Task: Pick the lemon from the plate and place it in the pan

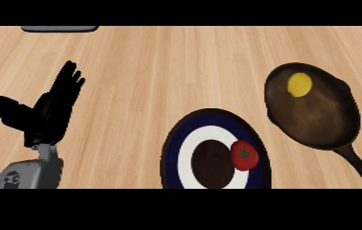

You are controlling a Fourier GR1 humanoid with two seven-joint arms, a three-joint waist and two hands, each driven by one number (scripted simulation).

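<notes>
Our black left hand [51,111] rests open and empty; we see the round yellow lemon [299,84] inside the dark brown frying pan [316,121]

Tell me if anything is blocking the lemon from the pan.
Nothing visible does. The lemon already lies inside the pan, near its far side. The tomato sits on the plate, apart from the pan. The left hand rests open at the left.

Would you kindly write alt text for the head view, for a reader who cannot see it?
A yellow lemon lies in the dark pan at right. Beside it, a tomato sits on a dark-rimmed plate; the left robot hand rests open at left.
</notes>
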